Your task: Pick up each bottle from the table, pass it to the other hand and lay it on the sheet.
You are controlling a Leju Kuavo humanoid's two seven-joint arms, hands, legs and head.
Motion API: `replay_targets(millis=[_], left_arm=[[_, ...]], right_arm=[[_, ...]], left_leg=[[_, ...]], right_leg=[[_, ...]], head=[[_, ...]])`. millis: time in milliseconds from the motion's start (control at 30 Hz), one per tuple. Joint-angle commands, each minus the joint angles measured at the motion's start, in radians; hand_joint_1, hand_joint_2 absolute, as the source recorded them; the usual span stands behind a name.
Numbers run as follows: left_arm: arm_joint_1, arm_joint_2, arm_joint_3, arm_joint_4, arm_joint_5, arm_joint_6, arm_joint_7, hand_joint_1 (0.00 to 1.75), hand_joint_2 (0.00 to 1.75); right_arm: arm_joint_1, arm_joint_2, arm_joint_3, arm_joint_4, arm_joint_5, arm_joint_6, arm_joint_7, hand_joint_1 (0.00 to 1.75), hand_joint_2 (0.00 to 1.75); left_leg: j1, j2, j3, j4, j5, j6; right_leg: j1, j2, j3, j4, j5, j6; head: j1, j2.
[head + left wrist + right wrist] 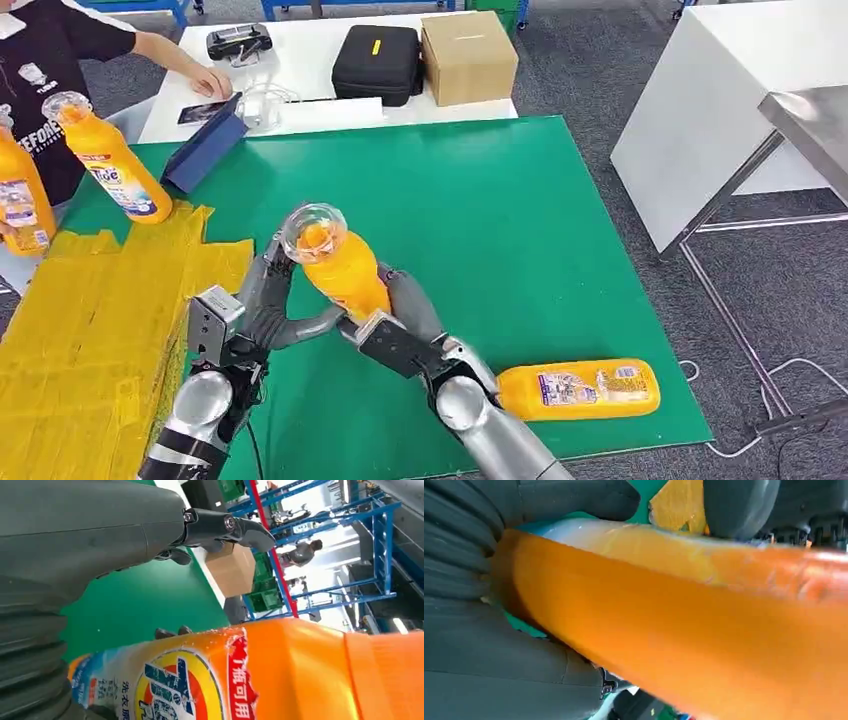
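Nearest the robot, an orange plastic detergent bottle with a blue and white label point(578, 389) is seen lying on its side at the near right edge of the green table mat point(500, 230), just beside the right arm. Slightly further in, above the middle of the mat, a second orange detergent bottle with a clear cap point(340, 262) is held tilted, cap pointing away and to the left, between both hands. The right hand point(400, 335) is wrapped around its lower body; in the right wrist view the bottle is pressed against the grey palm. The left hand point(265, 300) is placed against the bottle's neck side, fingers point(275, 268) reaching up beside the cap; whether they are fully closed on it cannot be told, and in the left wrist view one dark finger point(225, 529) is seen extended clear of the bottle.

To the left, a crinkled yellow sheet point(90, 330) is spread over the mat's left part. At its far end a third orange bottle point(112, 160) is standing upright, and a fourth point(22, 195) is seen at the left edge. Four bottles are counted.

Beyond, a blue tablet case point(205, 143), a person's hand point(212, 80), a black zip case point(377, 62) and a shut cardboard box point(468, 55) are seen on a white table point(310, 45); the contents of both containers are hidden.
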Motion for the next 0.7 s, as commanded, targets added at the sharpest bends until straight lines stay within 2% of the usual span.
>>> replay_targets(millis=[33,700], left_arm=[[-0.068,0.005,-0.026,0.104,0.011,-0.012,0.021,0.0,1.75],[-0.052,0.023,-0.063,0.092,0.058,-0.081,0.026,0.0,1.75]], right_arm=[[-0.045,0.004,0.137,0.075,0.025,-0.015,-0.008,1.75,1.75],[-0.042,0.001,0.142,0.091,0.015,-0.044,-0.007,1.75,1.75]], left_leg=[[0.001,-0.001,0.003,0.0,-0.001,-0.001],[0.002,-0.003,0.004,0.001,-0.002,-0.002]], right_leg=[[0.001,0.0,0.003,-0.001,-0.001,-0.002],[0.003,-0.001,0.005,-0.001,-0.001,-0.002]], head=[[0.0,0.0],[0.0,0.0]])
